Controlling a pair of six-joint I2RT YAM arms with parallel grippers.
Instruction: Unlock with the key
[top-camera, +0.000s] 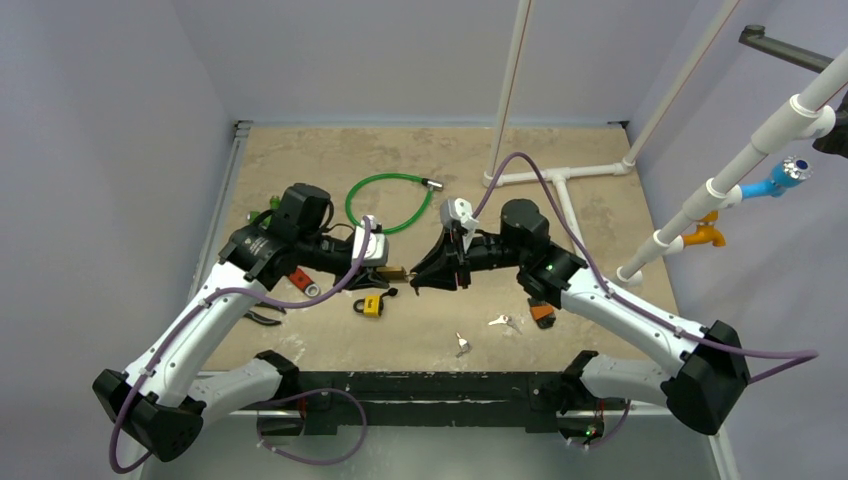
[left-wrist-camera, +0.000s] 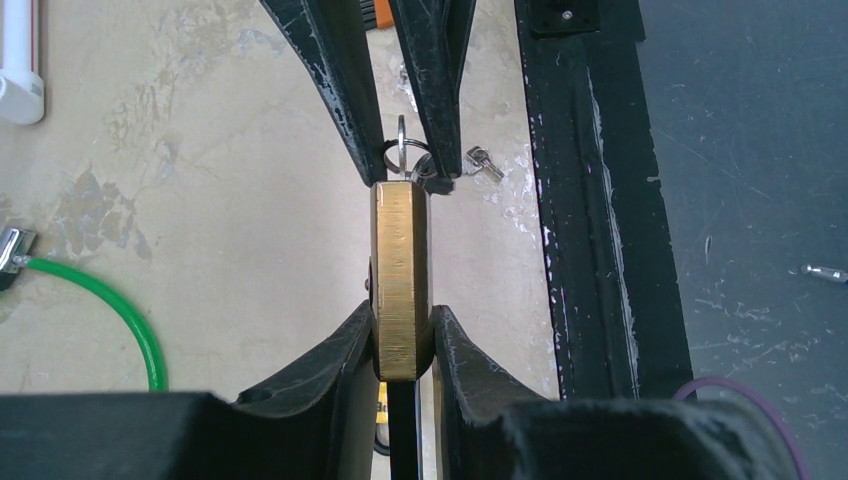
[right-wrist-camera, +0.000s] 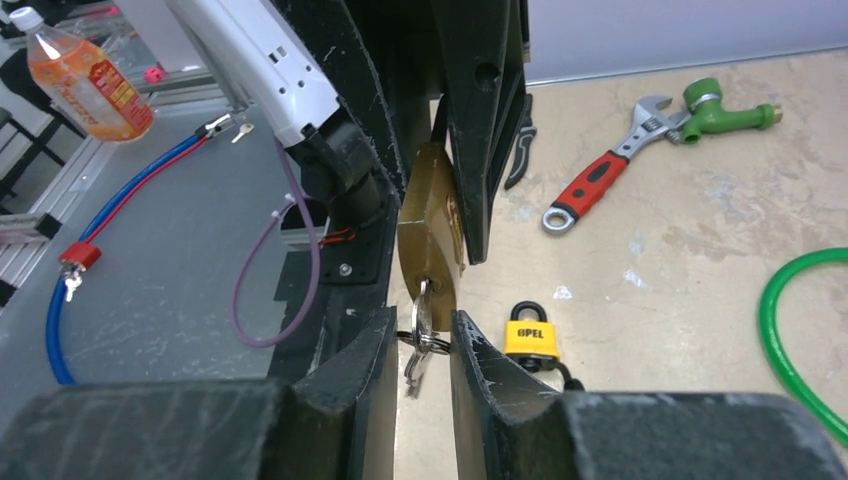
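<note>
A brass padlock (left-wrist-camera: 400, 270) is held above the table, my left gripper (left-wrist-camera: 403, 320) shut on its body. A key (right-wrist-camera: 420, 322) on a small ring sticks out of the keyhole in the padlock's (right-wrist-camera: 428, 235) end. My right gripper (right-wrist-camera: 422, 322) faces the left one, a finger on each side of the key's head. A gap shows on both sides of the key, and the ring reaches both fingers. From above, the two grippers (top-camera: 385, 270) (top-camera: 418, 282) meet tip to tip over the table's middle front. The shackle is hidden behind my left fingers.
A yellow padlock (top-camera: 372, 305) lies on the table just below the grippers. Two loose keys (top-camera: 462, 343) (top-camera: 503, 321) lie near the front edge. A green cable loop (top-camera: 385, 200) sits behind, a red-handled wrench (right-wrist-camera: 590, 185) to the left, a white pipe frame (top-camera: 560, 180) at back right.
</note>
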